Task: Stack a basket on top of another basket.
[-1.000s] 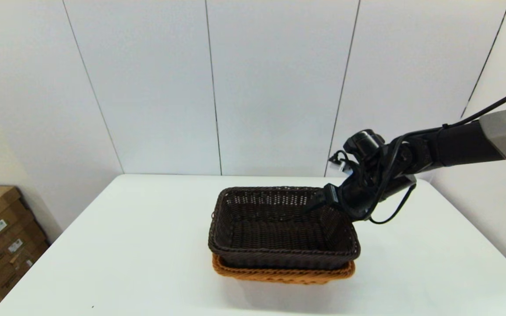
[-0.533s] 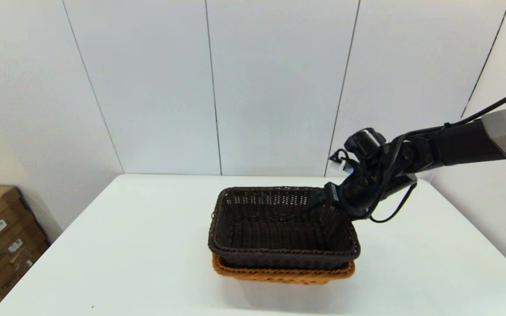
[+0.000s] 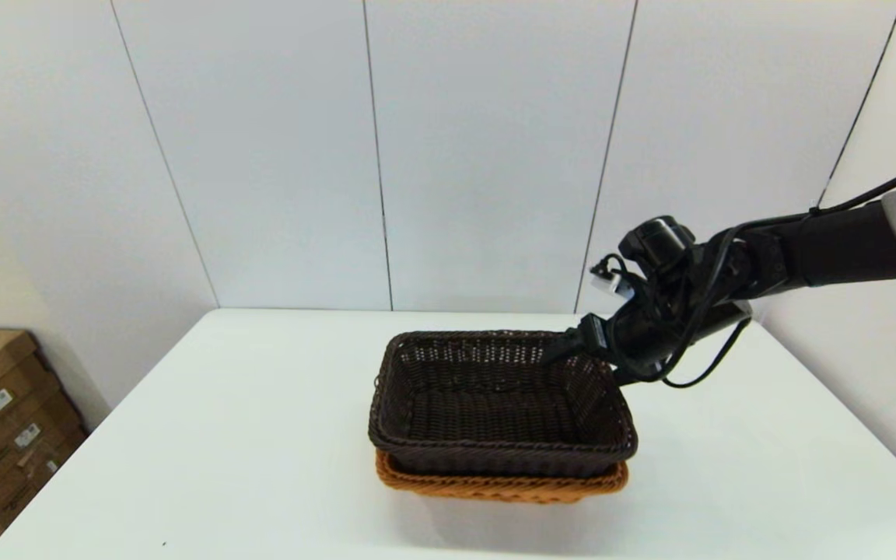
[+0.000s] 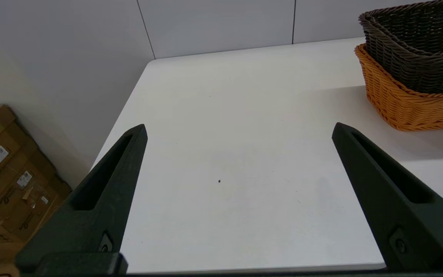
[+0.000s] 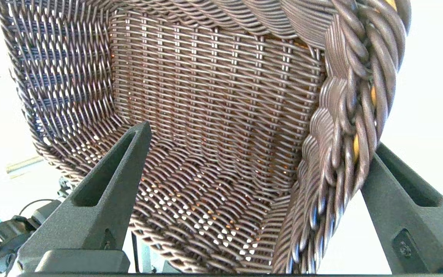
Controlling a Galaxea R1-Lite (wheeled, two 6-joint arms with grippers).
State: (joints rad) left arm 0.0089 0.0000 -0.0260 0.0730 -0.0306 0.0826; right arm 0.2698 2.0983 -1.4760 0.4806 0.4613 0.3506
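dark brown open-weave basket (image 3: 495,404) | orange-tan braided-rim basket (image 3: 495,488) | white table (image 3: 222,435)

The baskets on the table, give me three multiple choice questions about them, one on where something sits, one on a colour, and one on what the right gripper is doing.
1. Where is the dark brown basket?
A. Nested in the orange-tan basket
B. Beside it, apart
C. Upside down on the table

2. What colour is the lower basket?
A. White
B. Orange-tan
C. Green

3. How is the right gripper set?
A. Shut on the dark basket's rim
B. Open, fingers on either side of the rim
C. Shut, far from both baskets

Answers:
1 A: only the orange-tan basket rim shows beneath the dark one.
2 B: its weave shows orange-tan under the dark wall.
3 B: the right wrist view shows both fingers spread, the braided rim between them.

The left gripper is held open short of the table's near edge.
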